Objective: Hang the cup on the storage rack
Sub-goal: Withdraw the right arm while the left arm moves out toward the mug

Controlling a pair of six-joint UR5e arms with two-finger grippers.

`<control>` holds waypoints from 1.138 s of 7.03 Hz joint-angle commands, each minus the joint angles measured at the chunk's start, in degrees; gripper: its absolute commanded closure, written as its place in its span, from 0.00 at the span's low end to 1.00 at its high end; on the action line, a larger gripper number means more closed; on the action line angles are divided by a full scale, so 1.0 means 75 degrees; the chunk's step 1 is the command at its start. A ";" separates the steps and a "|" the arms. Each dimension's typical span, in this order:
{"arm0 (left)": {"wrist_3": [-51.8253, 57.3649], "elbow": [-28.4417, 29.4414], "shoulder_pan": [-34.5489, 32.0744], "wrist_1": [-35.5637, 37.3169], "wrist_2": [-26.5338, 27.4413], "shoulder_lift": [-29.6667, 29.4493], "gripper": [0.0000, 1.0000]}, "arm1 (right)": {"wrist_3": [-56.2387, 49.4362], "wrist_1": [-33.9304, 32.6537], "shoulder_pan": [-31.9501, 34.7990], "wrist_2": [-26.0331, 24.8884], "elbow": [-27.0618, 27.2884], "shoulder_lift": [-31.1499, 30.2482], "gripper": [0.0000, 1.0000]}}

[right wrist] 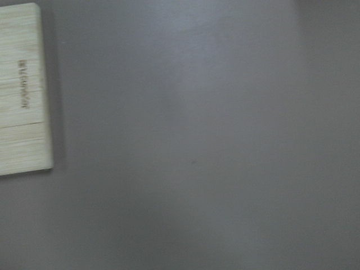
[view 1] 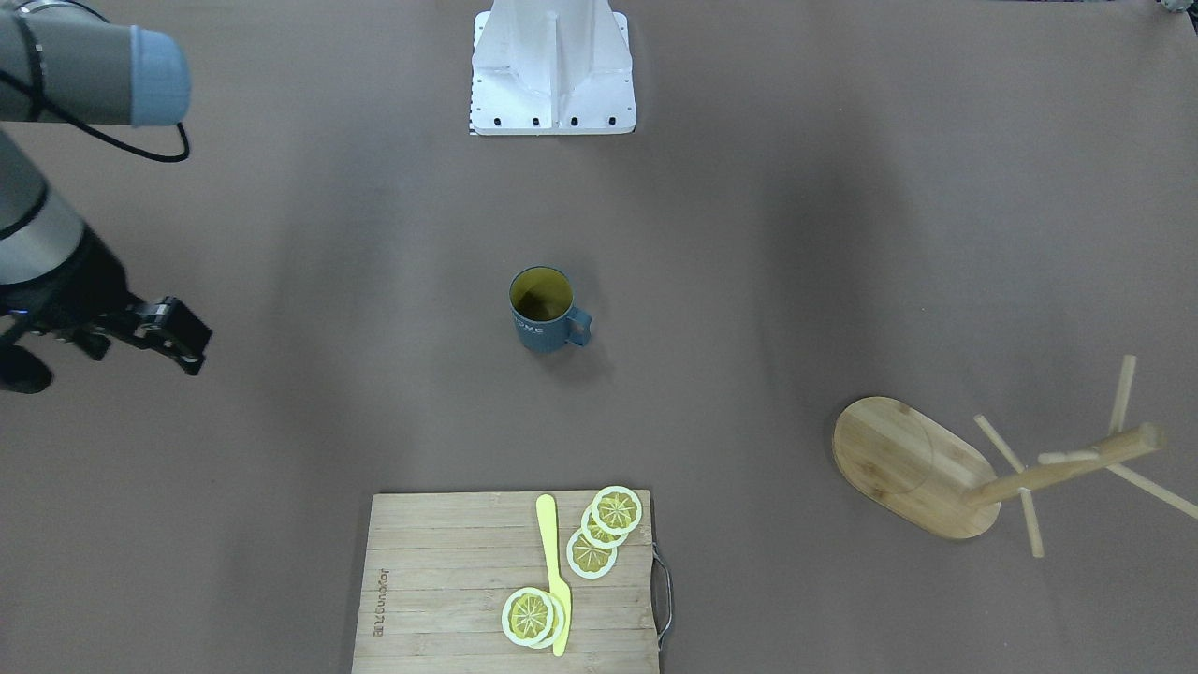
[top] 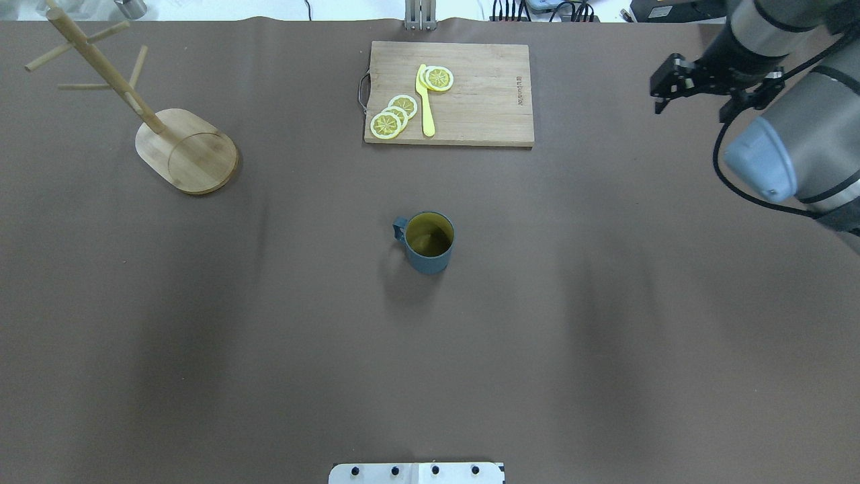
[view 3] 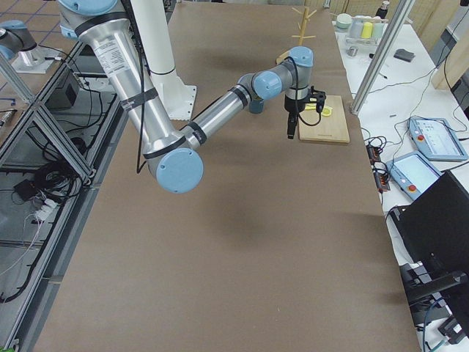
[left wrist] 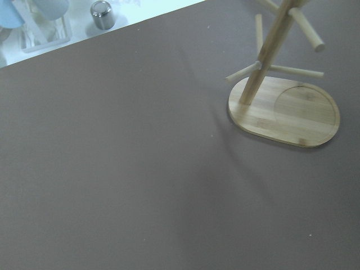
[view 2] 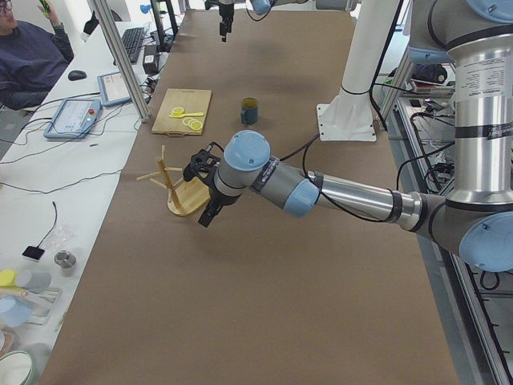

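The slate-blue ribbed mug [top: 427, 245] stands upright on the desk [top: 605, 336] — well apart from the light bamboo mug tree [top: 188, 151]. The left hand [view 2: 206, 204] hangs near that tree, the right hand [top: 658, 94] far off — both open.

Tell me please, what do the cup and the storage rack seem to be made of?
Cup: matte slate-blue, ribbed wall, olive inside; ceramic or plastic, I cannot tell which. Storage rack: light wood, probably bamboo, with visible grain strips on the base, smooth unpainted finish.
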 commanded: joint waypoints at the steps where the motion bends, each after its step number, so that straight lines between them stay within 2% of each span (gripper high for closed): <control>1: -0.0771 0.0008 0.0700 -0.0826 -0.0060 -0.0209 0.01 | -0.2577 0.0026 0.1124 0.0163 0.0189 -0.1495 0.00; 3: -0.2179 0.0113 0.1916 -0.2054 0.0033 -0.0513 0.01 | -0.4291 0.0316 0.2028 0.0351 0.0202 -0.2633 0.00; 5: -0.2267 0.0767 0.2658 -0.2784 0.0045 -0.1155 0.03 | -0.4719 0.1695 0.2440 0.0574 0.0132 -0.3980 0.00; 6: -0.2278 0.1013 0.2940 -0.2821 0.0150 -0.1635 0.03 | -0.4883 0.2073 0.2663 0.0574 0.0132 -0.4485 0.00; 8: -0.2603 0.1261 0.4178 -0.2868 0.1653 -0.2561 0.03 | -0.5119 0.2113 0.3167 0.0866 0.0108 -0.4771 0.00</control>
